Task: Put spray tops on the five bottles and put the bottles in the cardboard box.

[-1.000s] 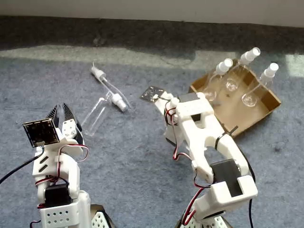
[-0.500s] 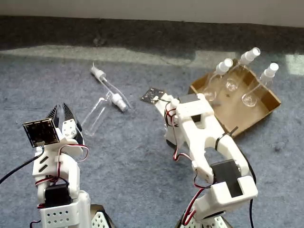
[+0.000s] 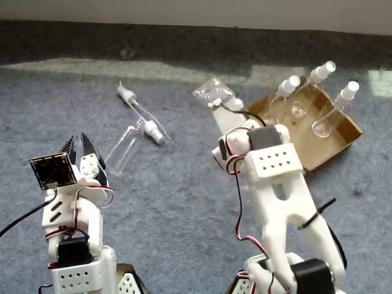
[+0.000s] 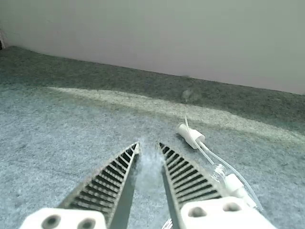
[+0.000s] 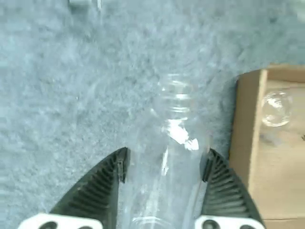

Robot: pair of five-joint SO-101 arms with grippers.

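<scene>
**Right hand (image 5: 167, 153) comes up with a bottle that has no top yet**

Its ribbed fingers sit closed against both sides of a clear uncapped bottle (image 5: 174, 119), whose open neck points away from the wrist. The wall of the cardboard box (image 5: 248, 143) is just beside it.

Over the last second the right arm (image 3: 275, 177) has changed posture. It was folded low and forward by the box corner, and it now stands taller, with its wrist swung up and back toward the far side of the surface (image 3: 184, 214). The bottle came along with it (a fair sign the grip is sound).

Nothing else has shifted. Three capped bottles (image 3: 318, 79) lie where they were in the box, and the left hand (image 4: 149, 144) rests over the near left of the surface, empty, with its gripper shut.

For the task this looks like the start of the fourth bottle's capping step, not a drop into the box, since the bottle is bare-necked.

Two loose spray tops are well apart from the right hand, over toward the left arm. One is farther off, trailing its tube (image 3: 127, 94). The other (image 3: 152, 131) lies just beside the neck of a second bottle (image 3: 121, 150), which lies flat. So the bottle probably has to travel toward those tops, or the left hand has to bring one over; two bottles remain to be capped and boxed.
</scene>
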